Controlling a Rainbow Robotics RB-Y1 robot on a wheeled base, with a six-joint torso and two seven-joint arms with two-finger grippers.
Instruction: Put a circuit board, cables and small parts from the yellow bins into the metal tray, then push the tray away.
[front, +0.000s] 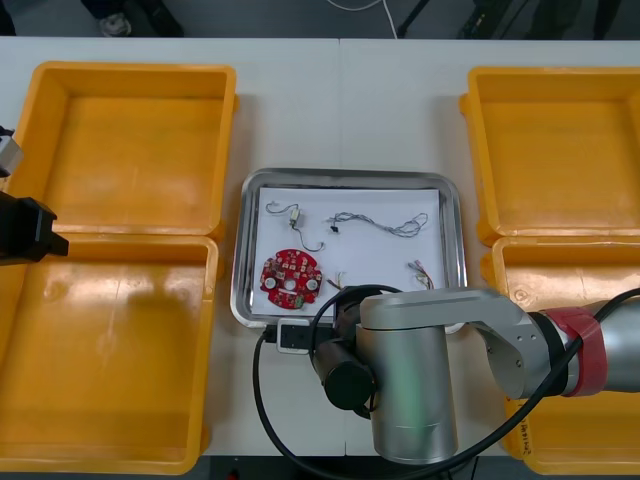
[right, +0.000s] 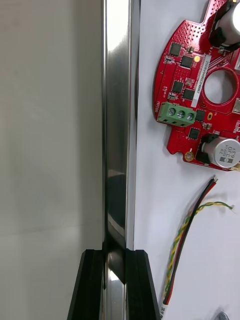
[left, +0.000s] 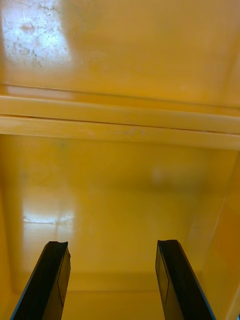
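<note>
The metal tray (front: 350, 176), white inside, lies between the bins. In it are a round red circuit board (front: 291, 277), a long twisted cable (front: 385, 222), a short cable (front: 285, 211) and a red and yellow cable (front: 420, 270). My right gripper (front: 290, 338) is at the tray's near edge. In the right wrist view the right gripper (right: 117, 252) is shut on the tray's shiny rim (right: 120, 125), with the circuit board (right: 200, 85) and a red, black and yellow cable (right: 187, 235) just inside. My left gripper (front: 35, 235) hangs open at the far left over the yellow bins.
Two yellow bins stand on the left (front: 130, 150) (front: 110, 350) and two on the right (front: 560, 150) (front: 570, 280). The left gripper (left: 112, 245) looks down into a bare bin floor (left: 120, 190). Bare table lies beyond the tray's far edge.
</note>
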